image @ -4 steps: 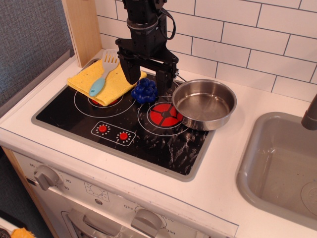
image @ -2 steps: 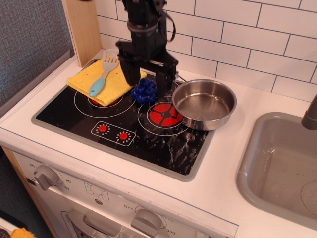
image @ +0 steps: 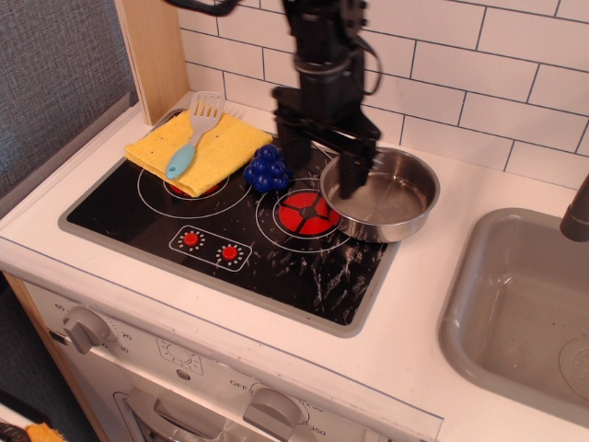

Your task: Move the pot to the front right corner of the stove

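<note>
1. We are seeing the black robot gripper hanging over the back of the flat black glass stove with its grey rim, its jaws spread wide and holding nothing.
2. One finger is standing just left of the pot's rim, near the blue grapes, while the other is reaching over the pot's left side; we cannot tell whether it is touching the metal.
3. The shallow round shiny stainless-steel pot is sitting at the stove's back right, overlapping the right burner ring and hanging partly over the grey rim onto the white surface.
4. The red centre of the right burner is lying uncovered just left of the pot.
5. A small blue bunch of toy grapes is resting between the two burner rings.
6. A yellow cloth is covering the left burner, with a light blue spatula lying on it.
7. The grey sink basin is lying to the right, apart from the stove.
</note>
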